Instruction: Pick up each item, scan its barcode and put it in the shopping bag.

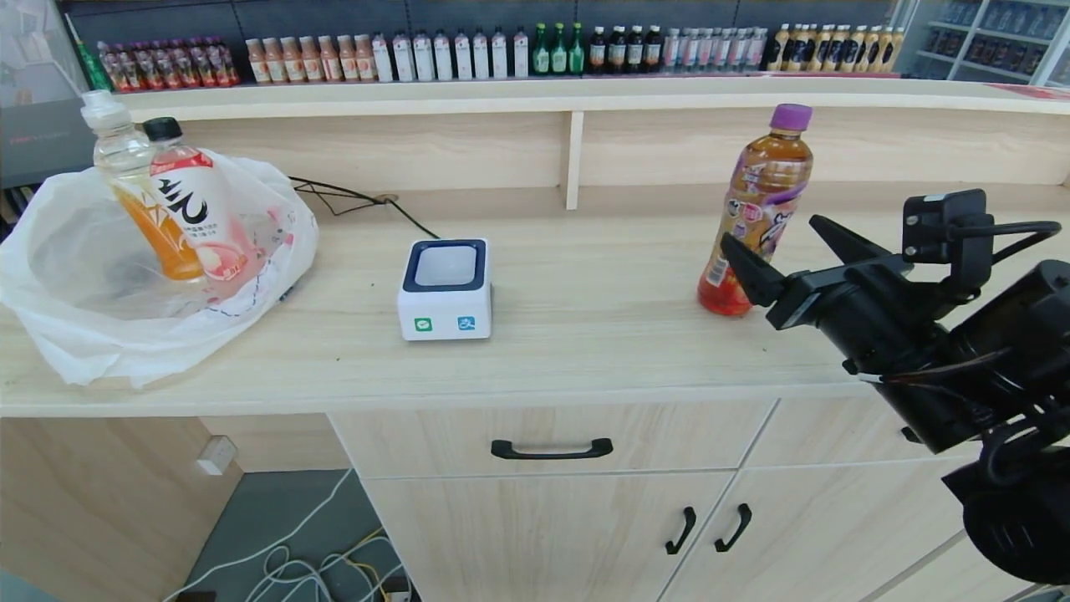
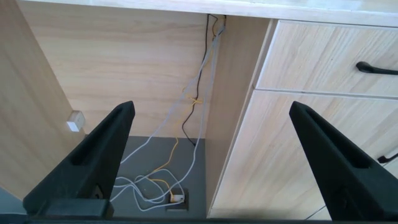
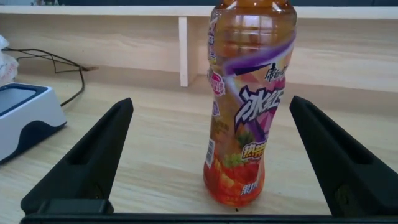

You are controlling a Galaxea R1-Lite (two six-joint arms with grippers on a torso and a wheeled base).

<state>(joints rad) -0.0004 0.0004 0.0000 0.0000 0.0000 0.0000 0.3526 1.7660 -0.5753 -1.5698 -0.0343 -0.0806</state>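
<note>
**Right claw wide before purple-capped bottle**

Purple-capped drink bottle [image 1: 756,209] [image 3: 249,124]: upright on the desk [image 1: 585,351], toward its right side, well apart from the barcode scanner [image 1: 446,288] [image 3: 25,118] at centre.

Right claw [image 1: 769,230] [image 3: 211,102]: spread wide, low over the desk, aimed at the bottle's lower half, with both fingers clear of it.

Left claw [image 2: 211,106]: spread wide, holding nothing, below desk level, facing the open recess beside the drawers.

Shopping bag [image 1: 75,309]: white plastic, on the desk's left end, containing a clear-capped orange drink bottle [image 1: 134,184] and a black-capped pink-label bottle [image 1: 201,209], both leaning.
</note>
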